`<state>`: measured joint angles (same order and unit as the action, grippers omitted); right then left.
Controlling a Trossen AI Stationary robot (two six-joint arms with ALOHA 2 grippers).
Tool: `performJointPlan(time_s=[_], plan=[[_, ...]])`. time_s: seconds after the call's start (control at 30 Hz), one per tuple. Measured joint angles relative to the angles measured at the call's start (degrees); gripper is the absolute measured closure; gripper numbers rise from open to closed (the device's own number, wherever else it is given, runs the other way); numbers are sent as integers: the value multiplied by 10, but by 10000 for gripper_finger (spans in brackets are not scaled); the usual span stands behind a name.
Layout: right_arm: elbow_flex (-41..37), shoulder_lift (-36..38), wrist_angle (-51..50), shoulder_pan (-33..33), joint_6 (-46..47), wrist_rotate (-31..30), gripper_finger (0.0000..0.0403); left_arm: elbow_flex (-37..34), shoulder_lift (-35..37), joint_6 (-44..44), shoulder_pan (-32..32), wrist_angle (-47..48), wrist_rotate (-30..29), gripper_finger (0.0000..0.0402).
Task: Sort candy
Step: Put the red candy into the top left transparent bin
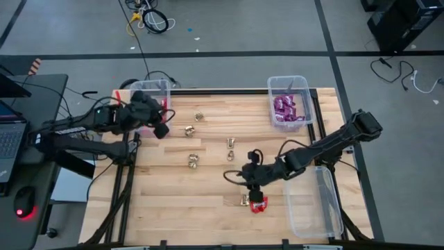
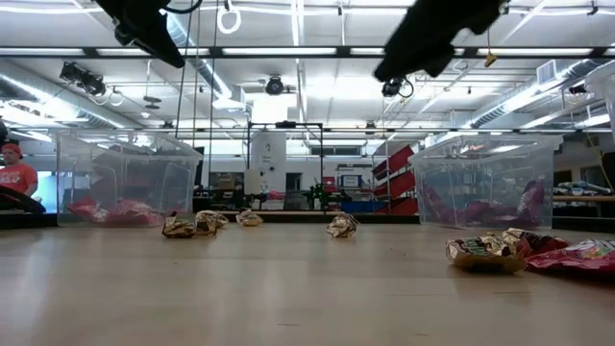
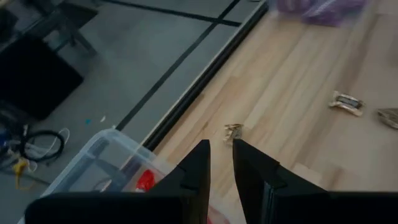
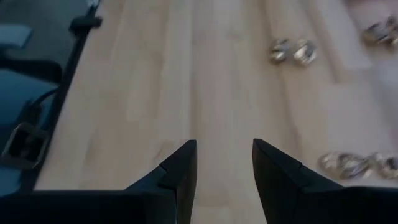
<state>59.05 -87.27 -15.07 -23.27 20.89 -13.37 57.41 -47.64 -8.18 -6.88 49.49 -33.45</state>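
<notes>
On the pale wooden slatted table [image 1: 208, 208], the candy lay partly sorted. Flat purple packets [image 1: 286, 107] filled the clear plastic bin at one o'clock [image 1: 305, 90], and flat red packets [image 2: 115, 211] lay in the clear plastic bin at eleven o'clock [image 1: 158, 85]. A third clear plastic bin [image 1: 316, 215] stood along the four o'clock edge.

Loose gold foil-wrapped pieces were scattered over the middle of the table: one near twelve o'clock [image 1: 199, 116], one just beside it towards ten o'clock [image 1: 188, 130], one at the centre [image 1: 231, 144] with a smaller one just below [image 1: 230, 155], and one towards eight o'clock of centre [image 1: 193, 162]. At five o'clock a flat red packet [image 1: 259, 205] lay on the boards touching another gold foil piece [image 1: 245, 200].

The right gripper [image 1: 254, 186] hung over that red packet, above the table; in its wrist view the two dark fingers [image 4: 180, 171] stood apart with bare wood between them, released and holding nothing. The left gripper [image 1: 161, 128] hovered at the inner edge of the eleven o'clock bin; its fingers [image 3: 198, 165] showed a narrow gap with nothing in it, so it too was released.

A person in a red top [image 2: 13, 173] sat far off in the room beyond the table.
</notes>
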Motion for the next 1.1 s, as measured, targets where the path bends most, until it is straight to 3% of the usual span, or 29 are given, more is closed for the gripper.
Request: performJointPlan(time_s=[0.6,0.87,1.1], plan=[[0,-6,-73,-122,36,60,265,-34,-4,-105,198,4,-109,330],[1,-96,-83,-133,15,106,265,-34,-13,-120,229,0,-133,330],[60,-129,-178,-124,-21,106,265,-34,-15,-132,231,-1,-132,330]])
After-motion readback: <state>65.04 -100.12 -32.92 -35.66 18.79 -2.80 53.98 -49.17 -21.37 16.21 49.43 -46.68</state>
